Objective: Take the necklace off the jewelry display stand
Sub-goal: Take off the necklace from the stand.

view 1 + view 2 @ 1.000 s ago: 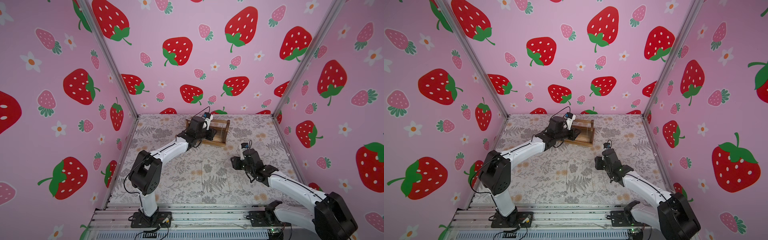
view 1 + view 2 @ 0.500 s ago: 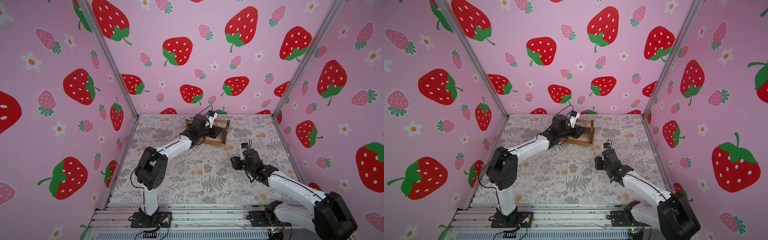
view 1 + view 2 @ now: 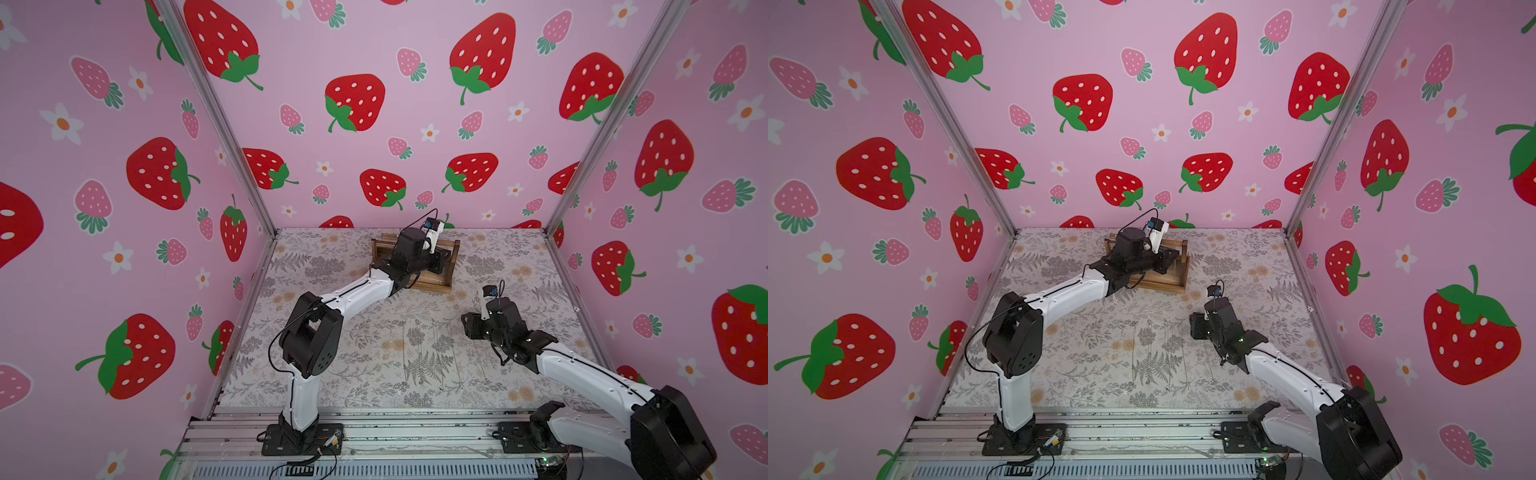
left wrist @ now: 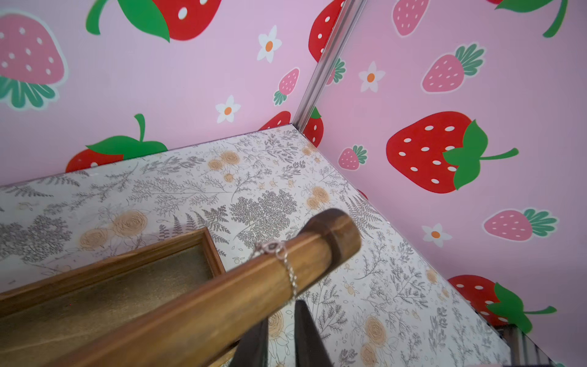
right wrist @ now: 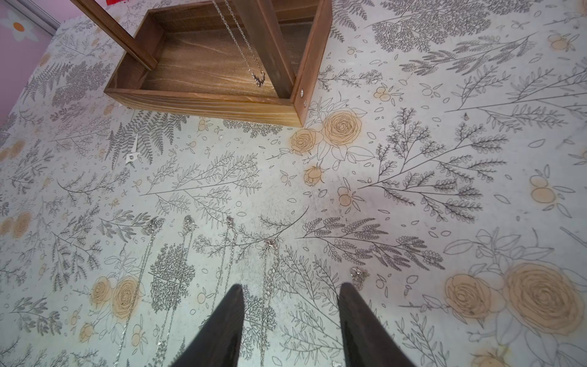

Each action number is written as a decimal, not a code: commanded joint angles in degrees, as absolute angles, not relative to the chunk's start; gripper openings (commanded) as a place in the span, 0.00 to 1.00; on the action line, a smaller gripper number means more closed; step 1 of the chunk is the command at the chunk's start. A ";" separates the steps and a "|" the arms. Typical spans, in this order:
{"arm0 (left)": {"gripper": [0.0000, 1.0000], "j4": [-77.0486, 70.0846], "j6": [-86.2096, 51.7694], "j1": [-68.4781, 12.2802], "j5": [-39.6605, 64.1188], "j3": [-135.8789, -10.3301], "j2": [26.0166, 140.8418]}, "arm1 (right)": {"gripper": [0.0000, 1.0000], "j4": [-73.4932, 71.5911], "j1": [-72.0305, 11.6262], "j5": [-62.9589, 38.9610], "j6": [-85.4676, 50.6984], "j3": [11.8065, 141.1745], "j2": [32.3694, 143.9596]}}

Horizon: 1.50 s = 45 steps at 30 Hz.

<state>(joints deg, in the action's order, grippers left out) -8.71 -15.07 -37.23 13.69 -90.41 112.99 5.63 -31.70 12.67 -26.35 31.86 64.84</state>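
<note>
On your left side, the left arm (image 3: 357, 291) stretches over the flowered table (image 3: 353, 374) to the back, where the jewelry display stand (image 3: 432, 286) is placed near the rear wall. In a top view the arm covers most of the stand.

The left gripper (image 4: 281, 317) is just under the top bar (image 4: 206, 305), close to the rounded end of the bar. Its two dark fingers (image 4: 306, 336) stand near each other, with only a narrow slit between them. The necklace (image 4: 288, 270) is on the stand. Its thin silver chain lies over the bar with the clasp on top and runs down toward that slit. The bar hides the place where they meet, so you cannot tell if the fingers pinch the chain.

In the right wrist view, the necklace hangs from the bar beside the end upright (image 5: 266, 47). Its small pendant (image 5: 258, 78) is low over the tray floor (image 5: 197, 63); you cannot tell whether it touches the wood.

Nearer the front, several loose chains (image 5: 270, 270) lie in straight lines on the table, well apart from the stand. The right gripper (image 5: 290, 317) hovers over them with its fingers clearly apart and holding nothing. One of the chains lies on the table under the gap.
</note>
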 commanded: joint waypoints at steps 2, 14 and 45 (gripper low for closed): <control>0.17 -6.38 -11.99 -38.30 8.22 -92.86 112.55 | 0.50 6.43 -31.38 12.69 -26.37 32.45 63.68; 0.18 -6.02 -10.25 -39.56 3.25 -93.69 112.76 | 0.50 6.58 -31.38 12.70 -26.37 32.34 63.10; 0.00 7.99 -2.79 -35.16 -16.67 -88.81 99.24 | 0.50 6.42 -31.38 11.95 -26.41 32.44 63.68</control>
